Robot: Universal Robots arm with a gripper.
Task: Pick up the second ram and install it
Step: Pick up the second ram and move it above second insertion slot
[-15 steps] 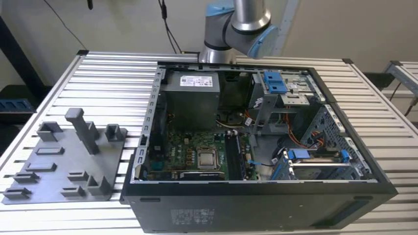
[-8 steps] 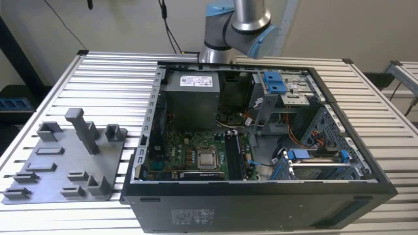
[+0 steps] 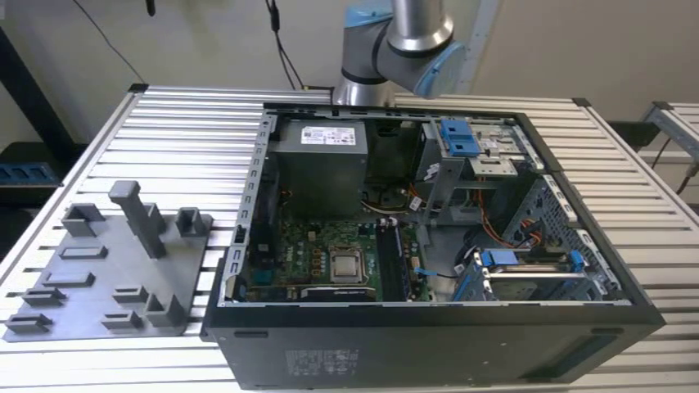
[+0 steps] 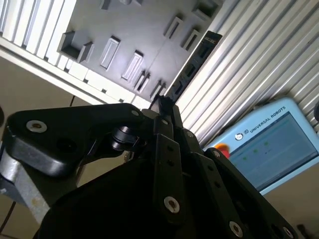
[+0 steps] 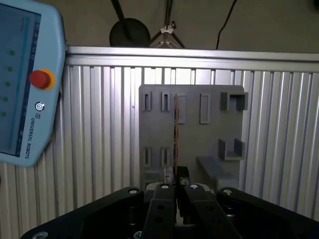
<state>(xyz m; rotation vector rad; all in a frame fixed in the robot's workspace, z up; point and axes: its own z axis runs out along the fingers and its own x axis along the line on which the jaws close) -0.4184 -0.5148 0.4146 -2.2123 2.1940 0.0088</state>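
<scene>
While the gripper [image 5: 176, 183] pinches the ram [image 5: 175, 134] with jaws drawn narrow, print shows in three places. Pendant [image 5: 25, 84]: white lettering on a pale blue rim, lit screen, red button [image 5: 41, 78]. Power supply [image 3: 317, 168]: white label [image 3: 327, 134]. Case [image 3: 437, 344]: a sticker on its near wall.

Exterior view, clock set on the case:
- arm [image 3: 404, 33] at twelve o'clock, behind the case.
- grey tray [image 3: 65, 274] with upright posts at nine o'clock, flat on the slatted table [image 3: 186, 139].
- inside the case, power supply at eleven o'clock, motherboard [image 3: 317, 250] at seven o'clock, blue brackets toward two and four o'clock.

Ram and gripper:
- stick lies level in the fingertips, crosswise to the gripper's own pointing line.
- first wrist view: ram is edge-on, a thin line crossing the tray's slots.
- second wrist view: gripper [image 4: 163, 102] holds the stick partway along, and the ram [image 4: 197, 57] shows its dark flat side with chips, lying across the tray's edge and the slats. The pendant [image 4: 274, 144] lies nearby on the table.
- whether the far end clears the tray, cannot tell.
</scene>
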